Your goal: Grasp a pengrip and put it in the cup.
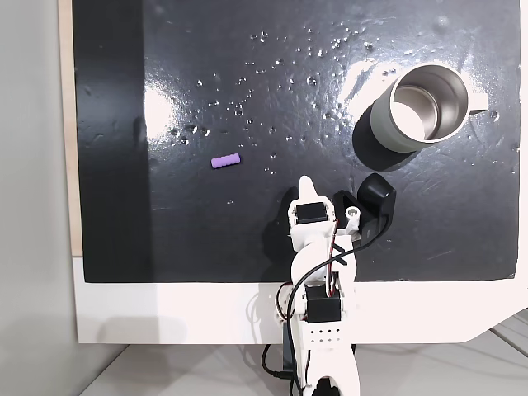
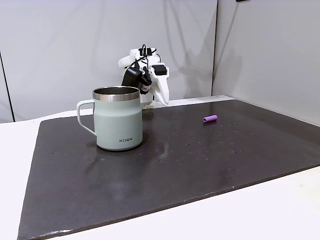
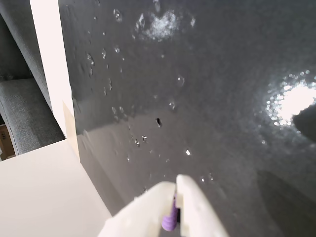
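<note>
Pengrip, place: the pengrip [image 1: 226,162] lay loose on the black mat [image 1: 190,239], on the left half in a fixed view; well apart from the cup and touching nothing.
Pengrip, look: a short lilac tube with fine ribs; lying on its side; we judged it light, rubbery and apt to roll if nudged.
Pengrip, wrist view: a purple sliver [image 3: 170,222] showed in the slit between the fingers; we took it for the pengrip seen on the mat beyond them, not a held piece, though that view alone could not settle it.
Cup: the cup [image 1: 425,107] stood upright on the far right of the mat, handle outward; the steel inside that we could see held nothing.
Gripper: the gripper [image 1: 305,186] sat low at the near edge of the mat, between pengrip and cup, with the arm folded; its jaws were drawn together to a narrow slit and, by the fixed views, gripping nothing.
Done: nothing that we could record; no grasp and no delivery.
Left: reach to the pengrip; open and close on it; carry it across; release it over the cup's mouth.
</note>
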You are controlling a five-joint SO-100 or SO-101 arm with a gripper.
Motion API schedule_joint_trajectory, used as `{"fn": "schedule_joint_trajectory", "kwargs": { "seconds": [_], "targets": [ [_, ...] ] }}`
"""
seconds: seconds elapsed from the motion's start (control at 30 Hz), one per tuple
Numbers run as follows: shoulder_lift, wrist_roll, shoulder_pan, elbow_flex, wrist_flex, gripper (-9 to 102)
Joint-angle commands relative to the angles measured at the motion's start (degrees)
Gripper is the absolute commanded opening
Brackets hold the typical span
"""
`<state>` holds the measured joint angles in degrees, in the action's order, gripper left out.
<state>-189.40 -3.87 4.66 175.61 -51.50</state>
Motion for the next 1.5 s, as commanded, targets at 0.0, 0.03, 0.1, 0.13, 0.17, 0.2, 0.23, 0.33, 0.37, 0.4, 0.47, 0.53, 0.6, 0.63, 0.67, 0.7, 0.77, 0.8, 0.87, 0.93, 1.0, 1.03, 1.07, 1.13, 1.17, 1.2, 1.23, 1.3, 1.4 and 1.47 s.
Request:
{"fn": "schedule_joint_trajectory", "kwargs": {
  "seconds": [0.0,0.03,0.1,0.13,0.17,0.2,0.23,0.33,0.37,0.4,0.47,0.53,0.6,0.63,0.67,0.7,0.77,0.8,0.87,0.93,1.0,1.03,1.07,1.13,1.17,1.2,1.23,1.3,1.4,1.47],
  "targets": [
    [-0.62,0.26,0.62,-0.26,1.32,0],
    [-0.62,0.26,0.62,-0.26,1.32,0],
    [-0.62,0.09,0.70,-0.26,1.32,0],
    [-0.62,-0.09,0.79,-0.26,1.32,0],
    [-0.62,-0.26,0.88,-0.26,1.32,0],
    [-0.62,-0.62,0.88,-0.26,1.41,0],
    [-0.62,-1.23,0.88,-0.26,1.49,0],
    [-0.62,-2.29,0.79,-1.49,1.76,0],
    [-0.62,-2.29,1.05,-2.64,1.67,0],
    [-0.62,-2.20,1.67,-4.04,1.49,0],
    [0.79,-2.02,3.78,-7.38,0.79,0],
    [5.80,-1.58,5.71,-11.69,0.53,0],
    [13.18,0.35,6.86,-17.31,0.44,0],
    [17.31,1.32,7.38,-20.65,0.44,0],
    [21.09,2.46,7.82,-24.08,0.44,0],
    [24.79,3.25,8.44,-27.42,0.44,0],
    [31.38,4.57,9.67,-33.75,0.44,0],
    [34.45,4.75,10.37,-36.74,0.44,0],
    [40.17,4.66,11.87,-42.19,0.00,0],
    [45.97,3.69,13.01,-47.02,-0.62,0],
    [51.50,1.58,14.41,-51.42,-1.49,0],
    [53.88,0.97,15.12,-53.26,-1.67,0],
    [55.99,-0.26,16.00,-54.93,-1.85,0],
    [60.03,-2.37,17.84,-58.10,-2.72,0],
    [62.05,-3.43,18.72,-59.85,-3.52,0],
    [64.07,-5.01,19.69,-61.52,-4.39,0],
    [65.92,-6.59,20.74,-63.19,-5.45,0],
    [69.17,-9.32,22.59,-65.74,-6.94,0],
    [72.60,-9.14,24.61,-67.50,-7.47,0],
    [75.23,-9.32,25.58,-68.55,-8.09,0]
  ]
}}
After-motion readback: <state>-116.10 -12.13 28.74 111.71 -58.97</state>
